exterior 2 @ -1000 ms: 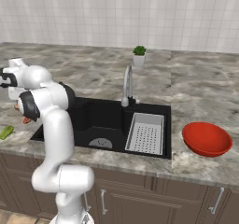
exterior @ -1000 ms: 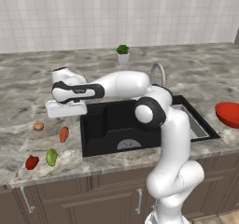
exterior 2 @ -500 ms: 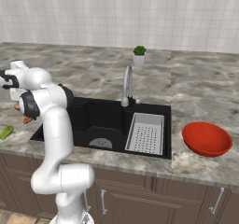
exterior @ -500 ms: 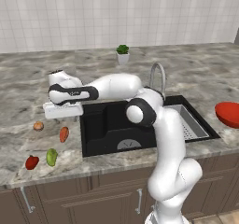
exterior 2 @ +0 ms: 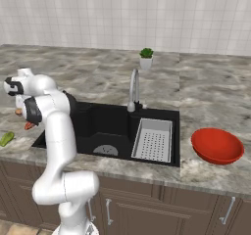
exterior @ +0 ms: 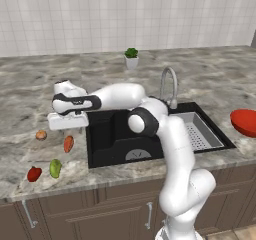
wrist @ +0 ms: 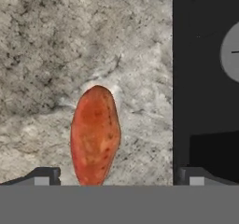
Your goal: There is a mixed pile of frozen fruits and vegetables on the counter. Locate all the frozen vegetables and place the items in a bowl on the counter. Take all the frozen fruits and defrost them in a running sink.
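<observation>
My gripper (exterior: 68,129) hangs open just above the counter (exterior: 30,104), left of the sink (exterior: 107,134). Directly under it lies the elongated orange vegetable (exterior: 68,143). In the hand view this orange piece (wrist: 94,136) lies lengthwise between the two dark fingertips (wrist: 43,176), untouched. The brown ball (exterior: 41,135) sits to its left. Nearer the counter's front edge lie the red piece (exterior: 34,174) and the yellow-green fruit (exterior: 55,168). The red bowl (exterior 2: 217,145) stands on the counter far to the right of the sink.
A curved steel faucet (exterior: 170,86) rises behind the black basin, and a grey perforated rack (exterior: 197,131) fills its right part. A small potted plant (exterior: 131,57) stands near the tiled wall. The basin's edge (wrist: 179,78) runs close beside the orange piece.
The hand has come down a little toward the counter over the orange piece. Its jaws stay wide open, and the food pieces have not moved.
</observation>
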